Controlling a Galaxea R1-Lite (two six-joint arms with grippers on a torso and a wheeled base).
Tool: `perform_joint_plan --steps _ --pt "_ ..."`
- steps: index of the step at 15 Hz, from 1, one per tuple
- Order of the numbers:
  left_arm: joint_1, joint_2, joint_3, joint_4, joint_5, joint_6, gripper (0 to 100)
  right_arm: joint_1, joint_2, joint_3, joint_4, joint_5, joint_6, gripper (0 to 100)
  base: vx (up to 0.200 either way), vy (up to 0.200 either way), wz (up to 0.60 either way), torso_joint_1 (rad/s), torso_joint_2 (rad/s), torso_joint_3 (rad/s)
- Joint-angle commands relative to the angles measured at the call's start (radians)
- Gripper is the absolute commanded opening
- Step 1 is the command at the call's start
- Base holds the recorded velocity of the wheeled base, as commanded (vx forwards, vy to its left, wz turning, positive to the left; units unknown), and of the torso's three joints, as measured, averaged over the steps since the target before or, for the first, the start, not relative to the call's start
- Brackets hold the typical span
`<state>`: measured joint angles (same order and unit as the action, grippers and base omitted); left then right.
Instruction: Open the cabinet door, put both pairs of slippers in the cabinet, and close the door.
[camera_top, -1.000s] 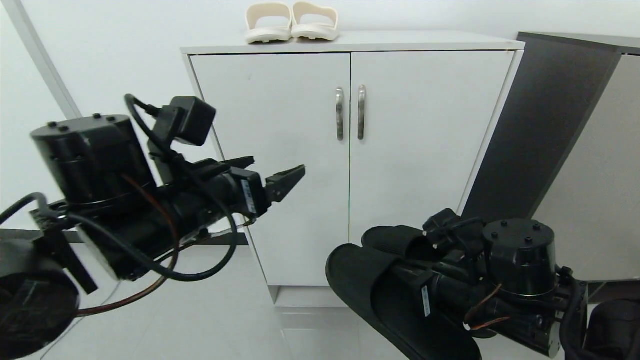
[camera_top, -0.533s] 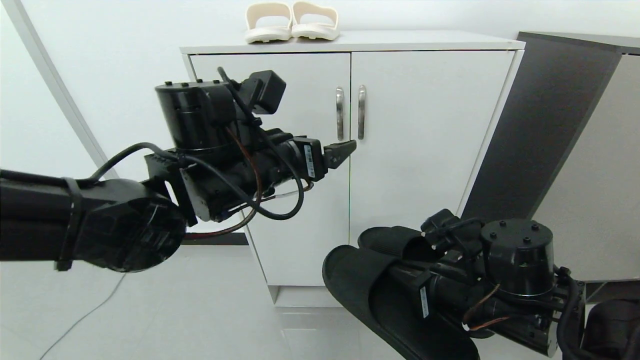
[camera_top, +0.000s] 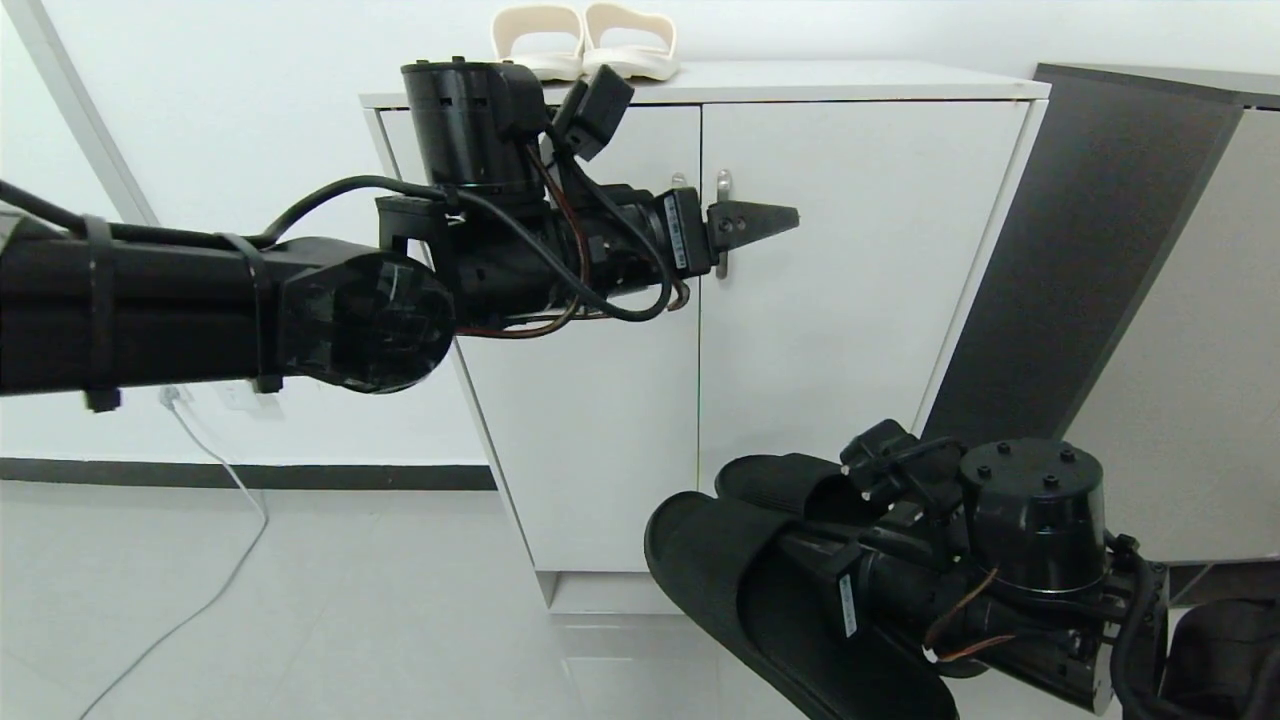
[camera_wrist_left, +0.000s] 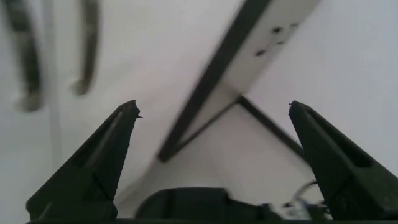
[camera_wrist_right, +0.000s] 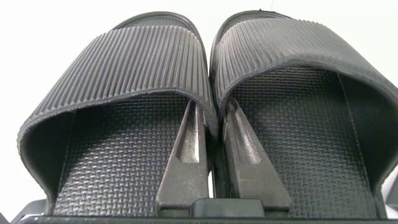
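The white cabinet has both doors shut, its two metal handles side by side at the centre seam. A cream pair of slippers rests on its top. My left gripper hovers at handle height just in front of the right door's handle; in the left wrist view my left gripper stands wide open with nothing between its fingers. Low at the right, my right gripper is shut on the inner edges of the black pair of slippers, holding both off the floor.
A dark grey panel leans against the cabinet's right side. A white wall stands to the left, with a cable trailing over the tiled floor below it.
My left arm has risen and swung right, from low beside the left door up to the handles. The right arm with the black slippers has stayed put.
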<state>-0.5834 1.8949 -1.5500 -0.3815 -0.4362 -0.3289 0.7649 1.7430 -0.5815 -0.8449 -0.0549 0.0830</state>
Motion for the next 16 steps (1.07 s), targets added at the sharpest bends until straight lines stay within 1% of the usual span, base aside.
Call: perform_joint_plan --steps 1,2,3,5,7,11,14,15,16 --pt "0.004 0.052 -0.073 0.000 -0.029 -0.035 100 0.001 0.001 0.000 0.001 0.000 0.000 0 0.000 0.000 0.00 0.000 0.00 0.000" --pt "0.005 0.070 -0.104 0.001 -0.027 -0.047 100 0.001 0.001 0.000 0.000 0.000 0.000 0 0.000 0.000 0.00 0.000 0.00 0.000" --pt "0.013 0.082 -0.128 0.012 -0.027 -0.048 100 0.001 0.001 0.002 0.000 0.000 0.000 0 0.000 0.000 0.00 0.000 0.00 0.000" --pt "0.022 0.101 -0.173 0.047 -0.022 -0.047 100 0.001 0.004 -0.001 0.000 0.001 0.000 0 0.000 0.000 0.00 0.000 0.00 0.000" --pt "0.047 0.116 -0.200 0.050 -0.022 -0.047 100 0.001 0.006 -0.003 0.001 0.013 -0.002 0 0.000 0.000 0.00 0.000 0.00 0.000" --pt "0.071 0.178 -0.259 0.055 -0.019 -0.047 100 0.001 0.006 -0.003 0.001 0.013 -0.002 0 0.000 0.000 0.00 0.000 0.00 0.000" --pt "0.071 0.231 -0.349 0.096 -0.018 -0.047 100 0.001 0.006 0.000 0.001 0.013 -0.002 0 0.000 0.000 0.00 0.000 0.00 0.000" --pt "0.071 0.250 -0.384 0.116 -0.012 -0.047 100 0.001 0.006 0.000 0.001 0.012 -0.002 0 0.000 0.000 0.00 0.000 0.00 0.000" --pt "0.071 0.270 -0.426 0.131 0.007 -0.047 100 0.001 0.006 0.000 0.001 0.013 0.000 0 0.000 0.000 0.00 0.000 0.00 0.000"
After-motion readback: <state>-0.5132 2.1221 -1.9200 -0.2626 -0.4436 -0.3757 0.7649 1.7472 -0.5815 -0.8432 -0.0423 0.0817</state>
